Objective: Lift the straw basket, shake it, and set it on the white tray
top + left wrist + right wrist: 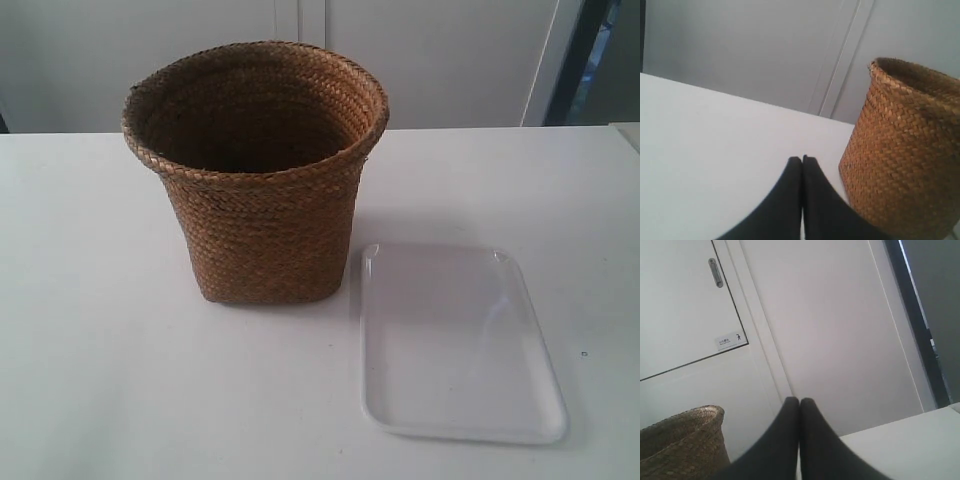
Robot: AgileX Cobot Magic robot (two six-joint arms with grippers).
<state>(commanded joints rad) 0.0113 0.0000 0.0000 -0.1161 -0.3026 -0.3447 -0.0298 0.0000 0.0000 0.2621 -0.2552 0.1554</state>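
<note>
On table, upright straw basket w/ white tray just beside it

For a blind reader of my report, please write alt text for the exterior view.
A tall brown woven-straw basket stands upright on a white table; a flat, glossy white rectangular plastic tray lies empty close beside it, at the view's right.

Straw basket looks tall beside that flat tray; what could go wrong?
The left gripper and right gripper are shut and off the straw basket; a poor pinch on its flared rim might slip during shaking. Set off-centre, its base could straddle the low rim of the white tray and tilt.
</note>
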